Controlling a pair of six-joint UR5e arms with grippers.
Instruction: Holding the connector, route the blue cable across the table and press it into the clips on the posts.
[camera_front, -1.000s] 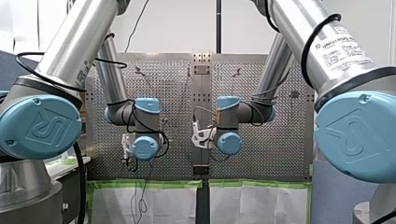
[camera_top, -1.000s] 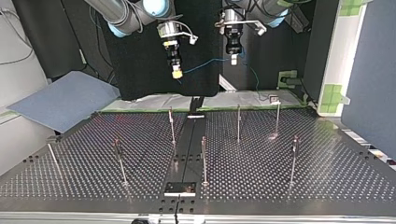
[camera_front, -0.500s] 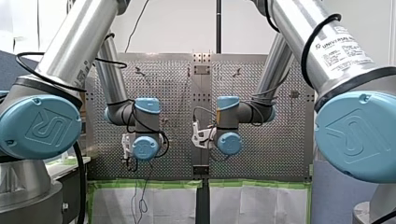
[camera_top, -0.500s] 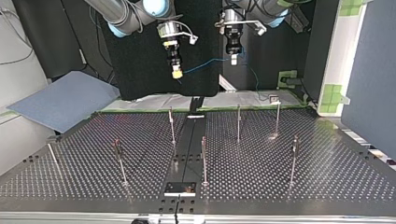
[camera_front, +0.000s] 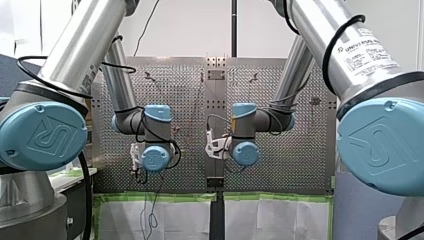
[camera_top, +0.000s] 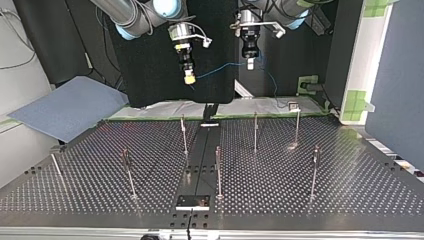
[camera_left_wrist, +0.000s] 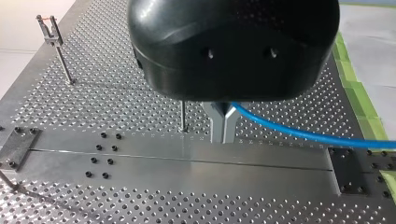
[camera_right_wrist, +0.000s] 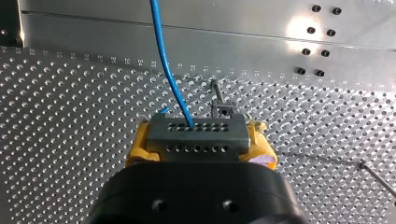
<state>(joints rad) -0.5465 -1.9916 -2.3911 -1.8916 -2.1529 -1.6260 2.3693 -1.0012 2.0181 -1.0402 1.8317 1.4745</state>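
Note:
In the right wrist view, my right gripper (camera_right_wrist: 198, 142) is shut with its yellow pads (camera_right_wrist: 138, 140) on a grey connector (camera_right_wrist: 196, 130). The blue cable (camera_right_wrist: 163, 60) leaves the connector over the perforated table (camera_right_wrist: 70, 116). My left gripper (camera_left_wrist: 224, 135) has its metal fingers shut on the same blue cable (camera_left_wrist: 289, 131), which runs off to one side. In the top view both grippers hang high above the table's far edge: my right gripper (camera_top: 189, 78) at the left, my left gripper (camera_top: 250, 62) at the right, with the blue cable (camera_top: 220, 67) stretched between them. Thin posts (camera_top: 183, 134) stand on the table below.
More posts (camera_top: 255, 131) (camera_top: 218, 172) (camera_top: 315, 170) stand spread over the table. A blue-grey mat (camera_top: 65, 107) lies at the top view's left. White sheets edged with green tape (camera_top: 260, 106) line the far edge. A small dark plate (camera_top: 192, 201) sits on the centre rail.

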